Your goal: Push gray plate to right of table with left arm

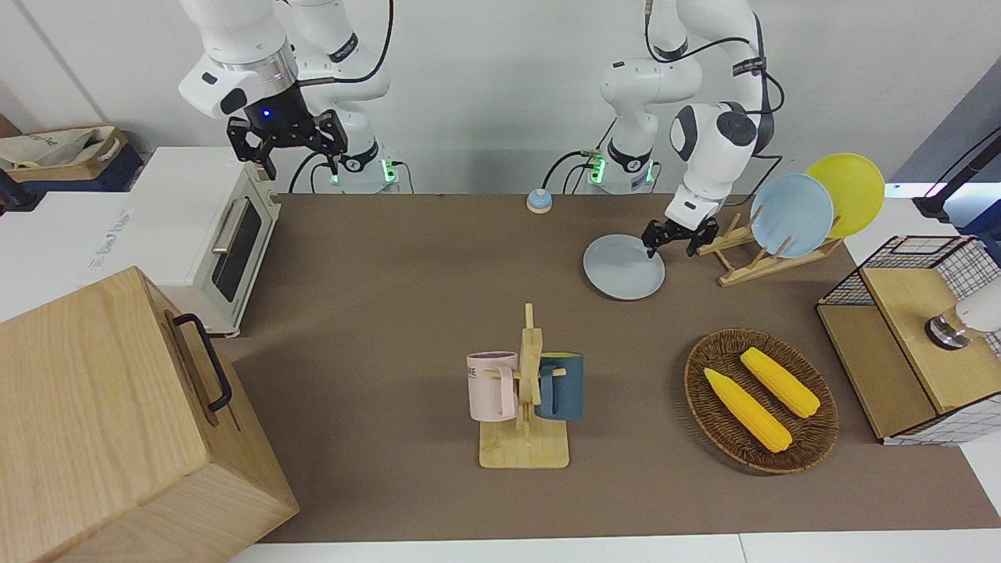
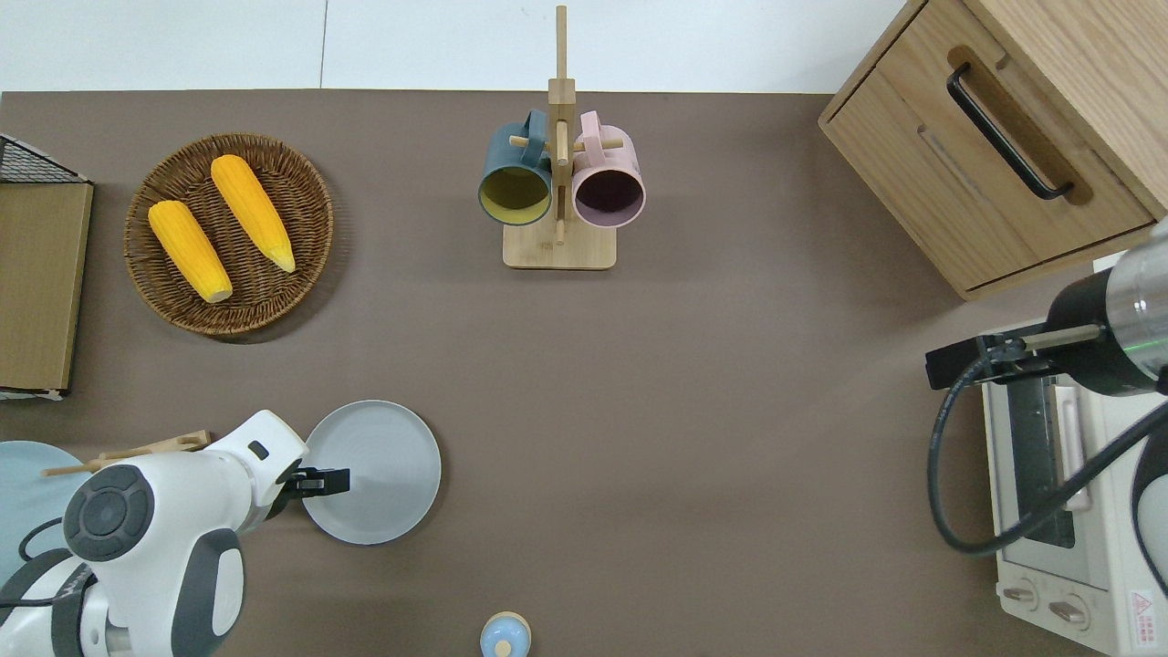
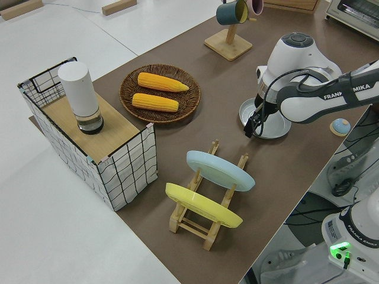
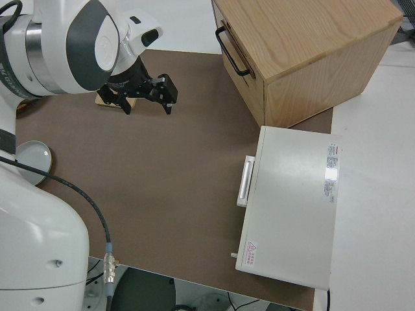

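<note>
The gray plate [image 1: 618, 270] lies flat on the brown table [image 1: 407, 297], near the robots' edge toward the left arm's end; it also shows in the overhead view [image 2: 383, 474] and the left side view [image 3: 273, 125]. My left gripper [image 1: 671, 242] is open and empty. It points down, low over the plate's rim on the side toward the left arm's end [image 2: 324, 479]. One finger is over the plate, the other outside it. I cannot tell if it touches. My right gripper [image 1: 285, 148] is open and parked.
A wooden rack holds a sky-blue plate [image 1: 791, 215] and a yellow plate [image 1: 846, 194] beside the left gripper. A wicker basket [image 1: 708, 375] with two corn cobs, a mug rack [image 1: 525, 446], a small bell [image 1: 538, 201], a toaster oven [image 1: 211, 234] and a wooden cabinet [image 1: 117, 422] stand around.
</note>
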You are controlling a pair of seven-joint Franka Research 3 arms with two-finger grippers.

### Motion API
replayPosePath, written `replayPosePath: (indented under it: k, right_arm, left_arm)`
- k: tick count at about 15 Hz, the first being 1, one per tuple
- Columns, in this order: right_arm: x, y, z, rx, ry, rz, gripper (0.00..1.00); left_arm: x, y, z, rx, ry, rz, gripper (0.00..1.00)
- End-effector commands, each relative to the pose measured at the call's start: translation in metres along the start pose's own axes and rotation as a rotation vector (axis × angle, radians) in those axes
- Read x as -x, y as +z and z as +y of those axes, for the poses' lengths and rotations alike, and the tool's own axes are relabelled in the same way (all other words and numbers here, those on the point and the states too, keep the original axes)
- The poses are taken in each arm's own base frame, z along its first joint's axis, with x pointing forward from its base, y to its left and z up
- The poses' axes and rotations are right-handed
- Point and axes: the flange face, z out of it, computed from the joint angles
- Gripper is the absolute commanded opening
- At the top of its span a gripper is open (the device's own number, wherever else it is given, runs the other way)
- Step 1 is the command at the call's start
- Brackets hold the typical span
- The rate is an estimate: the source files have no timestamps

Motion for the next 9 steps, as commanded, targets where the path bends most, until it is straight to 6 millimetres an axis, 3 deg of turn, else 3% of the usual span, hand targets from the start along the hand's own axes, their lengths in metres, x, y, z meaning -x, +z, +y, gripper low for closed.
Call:
replayPosePath:
  k: [1,3,5,7,9]
  right_arm:
    - [0.0039,-0.0025,0.0025,-0.008,0.003,-0.005,0.983]
    - [0.004,-0.0032,0.0017,-0.007,0.001,-0.004,0.983]
    - [0.0039,-0.0025,0.0025,-0.008,0.003,-0.005,0.983]
    - [0.004,-0.0025,0.0017,-0.007,0.003,-0.005,0.983]
    - [0.0039,-0.0025,0.0025,-0.008,0.003,-0.005,0.983]
  left_arm:
    - [0.0028,0.0114,0.0038,0.009,-0.011,0.003,0.99]
    - [0.0029,0.0162,0.0036,0.009,-0.01,-0.006,0.97]
    - [0.0023,0.018,0.003,0.01,-0.011,-0.004,0.85]
    - [0.0017,0.0193,0.0011,0.01,-0.018,-0.007,0.51]
    - [0.0016,0.0186,-0.0002,0.01,-0.021,-0.006,0.25]
